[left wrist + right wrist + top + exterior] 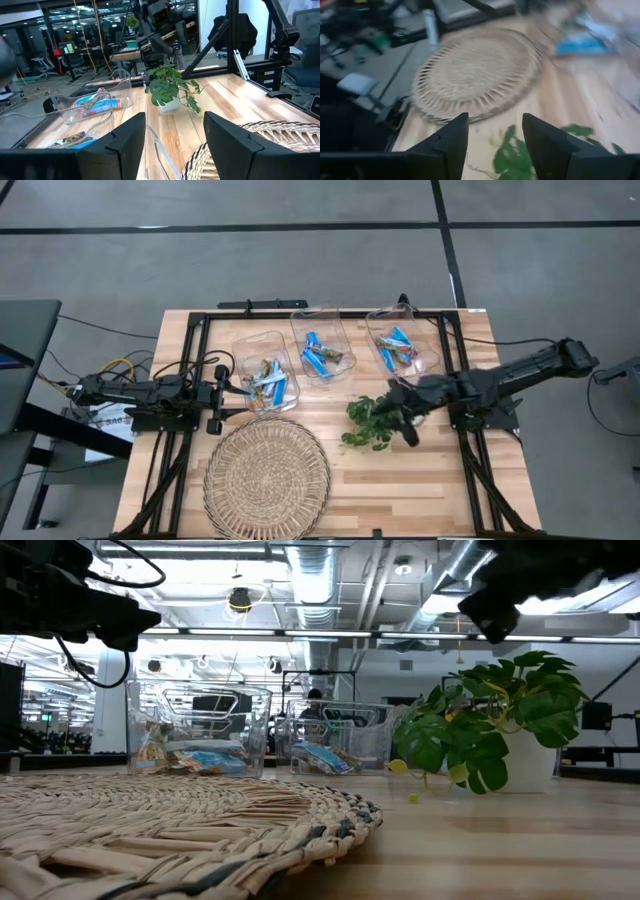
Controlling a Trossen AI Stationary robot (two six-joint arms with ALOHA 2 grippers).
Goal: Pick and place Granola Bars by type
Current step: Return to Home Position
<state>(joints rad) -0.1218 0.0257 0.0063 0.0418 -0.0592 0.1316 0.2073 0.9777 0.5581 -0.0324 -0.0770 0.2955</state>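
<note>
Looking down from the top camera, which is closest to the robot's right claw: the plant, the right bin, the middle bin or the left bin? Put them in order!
Starting from the right gripper:
1. the potted plant, right beside the gripper.
2. the right bin, just past it at the table's back edge.
3. the middle bin, farther along the back.
4. the left bin, over by the left arm.

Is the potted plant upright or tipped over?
Upright: the potted plant stands level on its white pot in the low view. The right gripper hangs open above it.
</note>
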